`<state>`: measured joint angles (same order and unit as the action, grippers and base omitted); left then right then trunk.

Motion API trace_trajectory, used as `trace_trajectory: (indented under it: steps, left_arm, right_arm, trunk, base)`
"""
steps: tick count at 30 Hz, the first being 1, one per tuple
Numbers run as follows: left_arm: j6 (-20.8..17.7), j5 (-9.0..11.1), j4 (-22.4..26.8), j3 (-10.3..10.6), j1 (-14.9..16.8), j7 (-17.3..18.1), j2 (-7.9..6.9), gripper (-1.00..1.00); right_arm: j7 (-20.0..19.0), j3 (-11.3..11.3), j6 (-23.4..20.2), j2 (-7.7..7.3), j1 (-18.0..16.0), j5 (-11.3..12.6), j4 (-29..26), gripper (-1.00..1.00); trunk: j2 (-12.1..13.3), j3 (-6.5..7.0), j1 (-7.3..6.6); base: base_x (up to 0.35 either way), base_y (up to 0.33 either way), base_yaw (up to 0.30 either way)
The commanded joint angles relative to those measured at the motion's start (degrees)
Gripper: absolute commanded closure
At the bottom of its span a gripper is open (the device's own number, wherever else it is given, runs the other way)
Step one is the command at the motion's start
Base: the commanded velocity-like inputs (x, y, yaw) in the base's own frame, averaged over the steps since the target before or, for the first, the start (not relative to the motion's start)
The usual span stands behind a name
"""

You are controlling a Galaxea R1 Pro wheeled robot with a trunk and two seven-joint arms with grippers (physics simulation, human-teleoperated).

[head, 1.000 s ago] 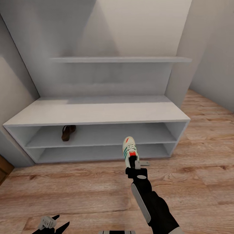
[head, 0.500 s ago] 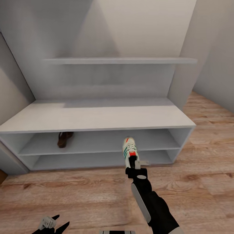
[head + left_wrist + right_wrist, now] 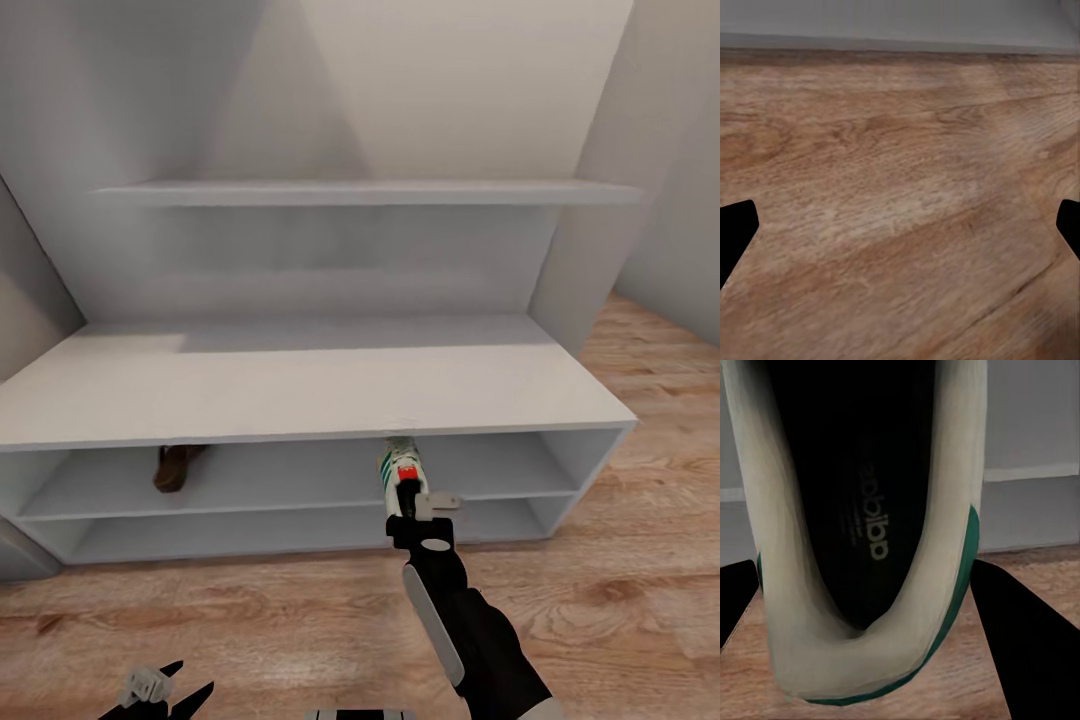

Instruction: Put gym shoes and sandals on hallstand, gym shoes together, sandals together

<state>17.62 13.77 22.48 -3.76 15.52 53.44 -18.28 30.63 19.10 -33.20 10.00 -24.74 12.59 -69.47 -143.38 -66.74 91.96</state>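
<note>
A gym shoe (image 3: pixel 398 466) sits at lower centre of the head view, pinched at its heel by the right gripper (image 3: pixel 406 497), its toe reaching toward the front edge of the hallstand (image 3: pixel 300 385) bench top. In the right wrist view the shoe (image 3: pixel 862 532) runs straight out from between the dark fingers (image 3: pixel 1020 637), opening toward the camera, insole dark, heel rim and teal sole nearest. It looks light and fairly soft: the padded collar should give under pressure while the sole stays stiffer, so the heel hold seems sensible, though a long shoe held at one end may swing or droop. One sandal (image 3: pixel 175 466) lies on the upper open shelf at lower left of the head view. The left gripper (image 3: pixel 165 690) hangs low at the bottom left, fingers (image 3: pixel 735 229) spread and holding nothing over the corridor floor (image 3: pixel 900 195).
</note>
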Motion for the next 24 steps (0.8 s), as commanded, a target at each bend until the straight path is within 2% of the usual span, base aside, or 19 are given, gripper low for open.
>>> trace_trajectory:
  steps: [1, 5, 16, 24]
  left_arm:
    - [0.18, 0.12, -0.07, -0.09, 0.04, 0.26, 0.0, -1.0]
    - [0.18, 0.13, -0.07, -0.1, 0.04, 0.26, 0.0, -1.0]
    - [0.18, 0.12, -0.07, -0.1, 0.04, 0.26, 0.0, -1.0]
    - [0.17, 0.11, -0.07, -0.08, 0.04, 0.26, 0.0, -1.0]
  right_arm:
    - [0.52, 0.1, -0.09, 0.0, -0.04, 0.51, -0.06, 1.0]
    - [0.49, 0.1, -0.1, 0.0, -0.04, 0.51, -0.06, 1.0]
    - [0.51, 0.09, -0.1, 0.0, -0.04, 0.51, -0.06, 1.0]
    - [0.49, 0.06, -0.11, 0.0, -0.04, 0.51, -0.06, 1.0]
  trunk:
    - [-0.02, -0.05, 0.02]
    - [-0.02, -0.05, 0.02]
    - [-0.02, -0.05, 0.02]
    - [-0.02, -0.05, 0.02]
  base:
    - [0.306, 0.0, 0.0]
    - [0.179, 0.0, 0.0]
    - [0.047, 0.0, 0.0]
    - [0.229, 0.0, 0.0]
